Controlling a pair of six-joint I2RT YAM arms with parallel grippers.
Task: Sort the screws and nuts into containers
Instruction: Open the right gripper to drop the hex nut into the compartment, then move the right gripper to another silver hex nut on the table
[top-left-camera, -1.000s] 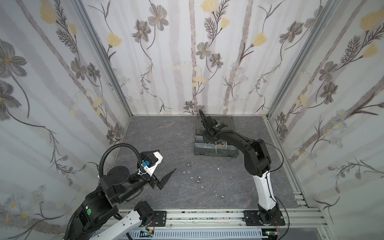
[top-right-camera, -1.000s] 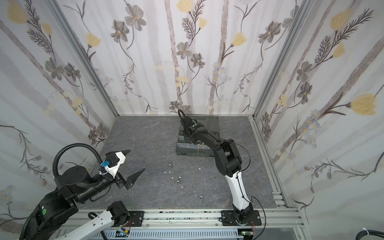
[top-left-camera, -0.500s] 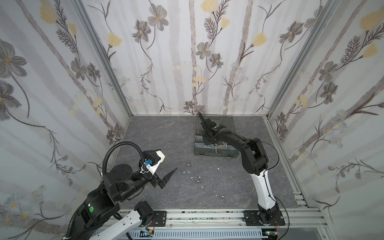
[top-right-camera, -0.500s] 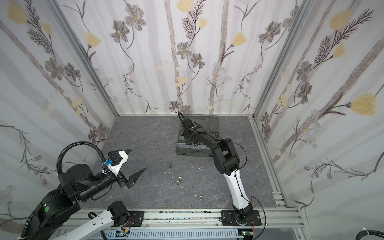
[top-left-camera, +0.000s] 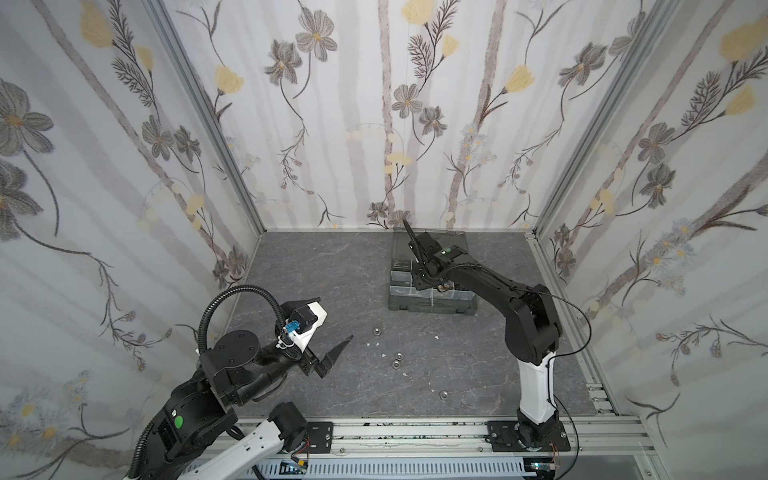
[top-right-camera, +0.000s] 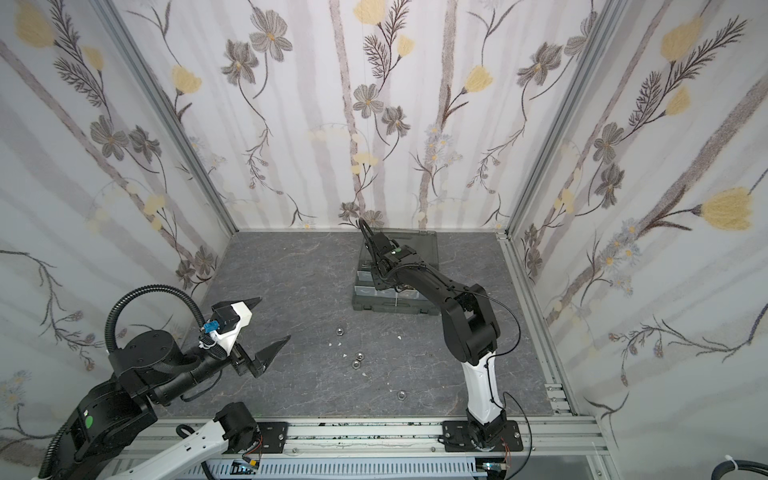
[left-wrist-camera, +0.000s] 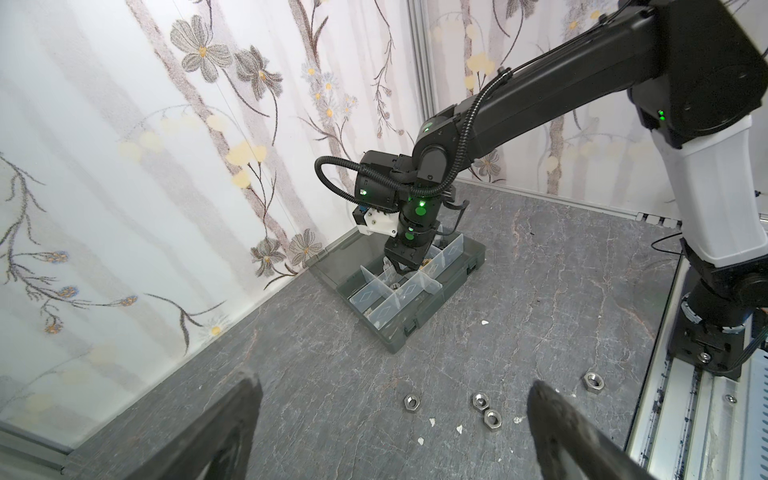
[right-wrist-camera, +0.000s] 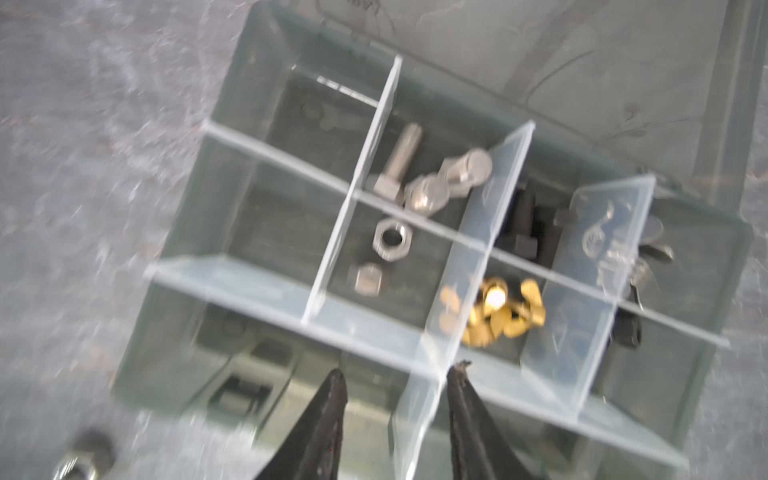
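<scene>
Four loose nuts (top-left-camera: 398, 356) lie on the table (top-left-camera: 316, 266) in both top views, on the same spots as a second ago and well short of the case (top-left-camera: 432, 309) at the back wall. The left gripper (top-left-camera: 334, 318) holds practically the same place as then, hanging above the table with its jaws spread wide and nothing between them. The right arm has shifted only slightly, with its wrist bent down over the case. Left wrist view: four nuts (left-wrist-camera: 480, 400) again, two of them just beside each other. The right gripper (left-wrist-camera: 401, 268) points down just above the clear dividers (left-wrist-camera: 415, 286). Right wrist view, blurred: the right gripper's jaws stand apart and empty above the near edge of the case, over its compartments (right-wrist-camera: 282, 216). Counted inside: three silver screws (right-wrist-camera: 428, 193) in one compartment and two silver nuts (right-wrist-camera: 392, 239) in the adjoining one. A heap of brass wing nuts (right-wrist-camera: 498, 307), the black screws (right-wrist-camera: 525, 237) and the silver wing nuts (right-wrist-camera: 602, 245) are each too blurred to count. One nut on the table shows beside the case.
</scene>
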